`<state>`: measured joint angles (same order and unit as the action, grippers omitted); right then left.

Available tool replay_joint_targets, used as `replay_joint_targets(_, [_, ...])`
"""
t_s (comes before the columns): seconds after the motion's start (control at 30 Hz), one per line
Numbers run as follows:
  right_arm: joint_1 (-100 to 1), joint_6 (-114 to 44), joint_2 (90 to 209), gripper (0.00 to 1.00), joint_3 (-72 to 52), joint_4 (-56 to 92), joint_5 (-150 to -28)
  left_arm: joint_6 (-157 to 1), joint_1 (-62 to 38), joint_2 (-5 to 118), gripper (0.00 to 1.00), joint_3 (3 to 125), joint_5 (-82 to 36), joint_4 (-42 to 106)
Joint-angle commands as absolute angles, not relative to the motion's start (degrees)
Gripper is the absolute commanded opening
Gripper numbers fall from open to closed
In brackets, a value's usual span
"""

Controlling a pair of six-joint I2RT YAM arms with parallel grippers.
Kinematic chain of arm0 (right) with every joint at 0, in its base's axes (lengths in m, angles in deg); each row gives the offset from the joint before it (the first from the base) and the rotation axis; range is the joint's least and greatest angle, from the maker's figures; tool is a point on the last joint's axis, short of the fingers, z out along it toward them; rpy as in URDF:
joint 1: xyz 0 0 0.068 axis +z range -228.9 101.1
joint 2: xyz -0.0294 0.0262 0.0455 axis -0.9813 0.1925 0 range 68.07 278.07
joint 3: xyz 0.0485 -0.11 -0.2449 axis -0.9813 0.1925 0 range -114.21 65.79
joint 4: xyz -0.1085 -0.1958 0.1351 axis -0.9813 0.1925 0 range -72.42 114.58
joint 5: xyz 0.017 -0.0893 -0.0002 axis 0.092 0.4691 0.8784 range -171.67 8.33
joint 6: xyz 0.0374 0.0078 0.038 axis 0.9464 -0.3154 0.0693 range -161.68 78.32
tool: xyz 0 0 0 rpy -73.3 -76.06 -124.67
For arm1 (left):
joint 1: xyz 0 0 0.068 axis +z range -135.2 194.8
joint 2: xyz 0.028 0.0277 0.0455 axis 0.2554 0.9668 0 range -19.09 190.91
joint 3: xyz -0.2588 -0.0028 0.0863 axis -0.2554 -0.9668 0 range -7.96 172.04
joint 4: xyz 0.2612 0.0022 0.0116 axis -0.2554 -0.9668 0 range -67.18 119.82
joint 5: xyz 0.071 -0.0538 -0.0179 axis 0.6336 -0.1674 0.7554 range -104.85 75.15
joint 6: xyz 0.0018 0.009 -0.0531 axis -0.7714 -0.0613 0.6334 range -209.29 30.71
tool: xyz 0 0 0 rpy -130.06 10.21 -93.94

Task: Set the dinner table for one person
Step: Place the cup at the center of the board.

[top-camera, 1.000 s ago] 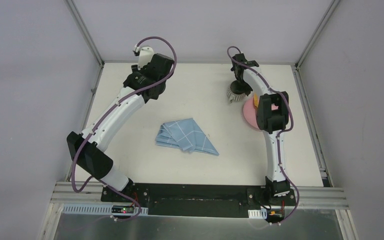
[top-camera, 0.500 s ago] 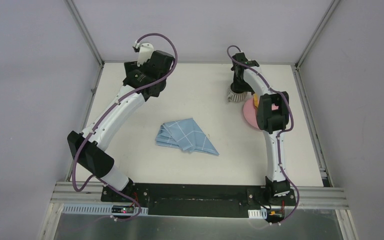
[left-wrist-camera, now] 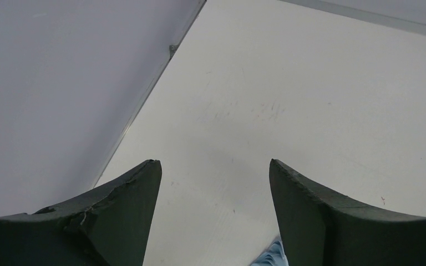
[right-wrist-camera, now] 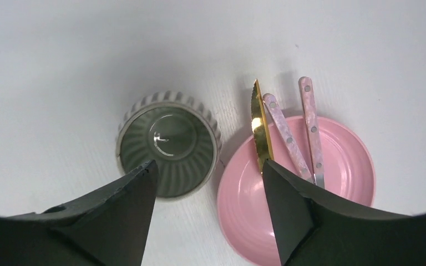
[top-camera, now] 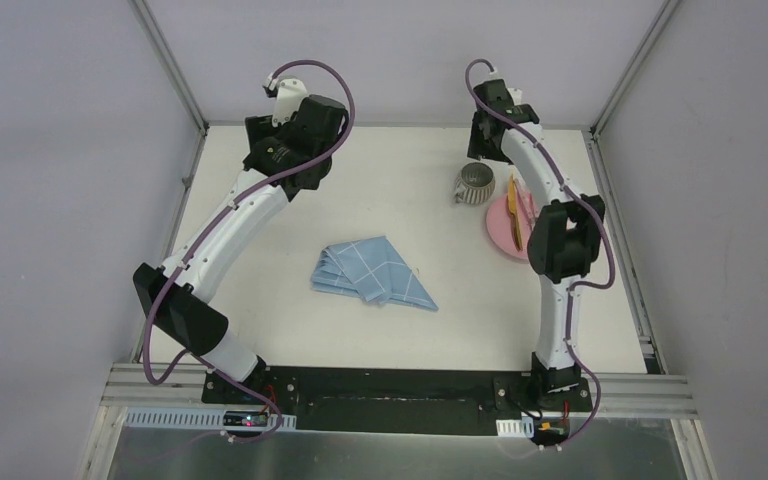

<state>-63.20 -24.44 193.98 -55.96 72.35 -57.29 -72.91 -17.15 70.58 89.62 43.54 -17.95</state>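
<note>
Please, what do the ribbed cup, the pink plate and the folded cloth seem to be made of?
Ribbed cup: probably glazed ceramic; its green inside shines with a highlight.
Pink plate: glossy, ceramic or plastic; cannot tell.
Folded cloth: soft woven fabric, matte, lying in creased folds.

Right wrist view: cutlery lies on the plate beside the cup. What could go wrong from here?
The gold knife and two pink-handled utensils overhang the rim of the pink plate; picking one may drag the others. The ribbed cup sits close beside the plate, so the open right gripper could knock it.
</note>
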Motion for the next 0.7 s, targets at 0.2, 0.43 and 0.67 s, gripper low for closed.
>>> replay_joint_targets(0.2, [-48.04, -22.65, 169.89, 0.73, -31.24, 62.84, -65.21, -69.76, -19.29, 67.66, 0.68, 84.30, 39.87, -16.72])
replay_joint_targets(0.43, [-41.27, -19.75, 168.29, 0.73, -24.18, 65.57, -70.74, -67.81, -22.14, 68.67, 0.70, 81.55, 42.18, -19.50])
replay_joint_targets(0.67, [-36.25, -15.64, 167.96, 0.73, -10.64, 58.25, -75.95, -66.47, -22.59, 66.61, 0.70, 79.38, 43.90, -20.94])
